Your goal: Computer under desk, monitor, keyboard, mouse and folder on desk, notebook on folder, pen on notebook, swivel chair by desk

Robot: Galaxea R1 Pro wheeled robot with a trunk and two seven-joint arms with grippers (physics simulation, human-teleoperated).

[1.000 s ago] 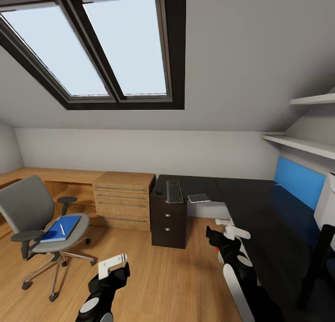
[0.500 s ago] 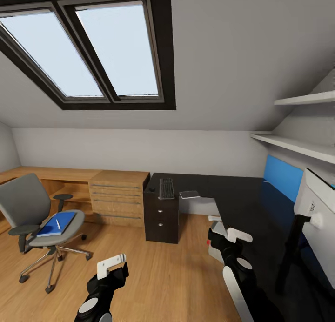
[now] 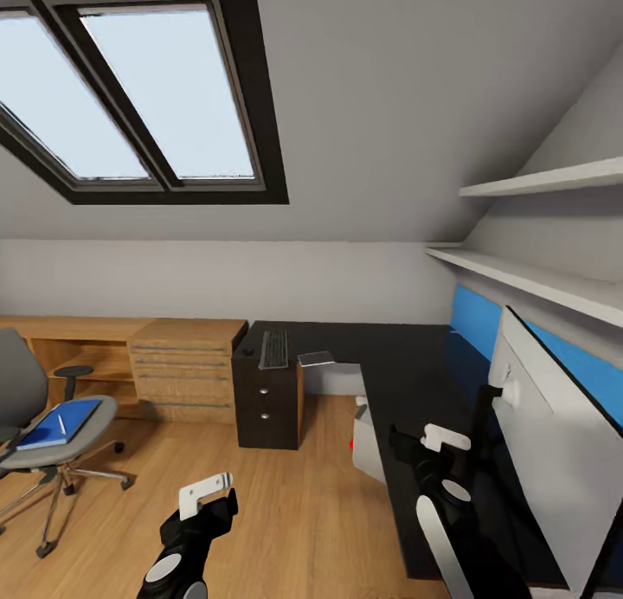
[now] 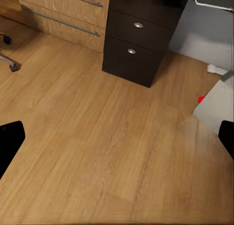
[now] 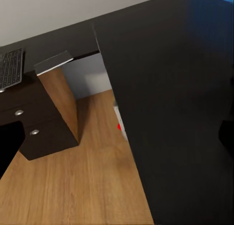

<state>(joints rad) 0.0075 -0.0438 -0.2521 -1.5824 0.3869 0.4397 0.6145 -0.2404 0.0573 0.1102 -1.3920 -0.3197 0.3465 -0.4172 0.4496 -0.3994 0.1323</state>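
Observation:
The black L-shaped desk runs from centre to right. On its far wing lie the keyboard and the small black mouse. Beside them a flat grey rectangle overhangs the edge; I cannot tell if it is the notebook. The monitor stands on the desk at right, white back toward me. The computer sits under the desk. At far left the swivel chair carries the folder and pen. My left gripper hangs open over the floor. My right gripper is open above the desk's edge.
A light wood drawer unit and counter line the back wall left of the desk. Black drawers with round knobs close the desk's far end. Two white shelves and a blue wall panel are at right. Skylights sit overhead.
The whole picture has shifted left, so the camera turned right: the monitor is now far more in view and the chair sits at the left edge. Both grippers keep their pose.

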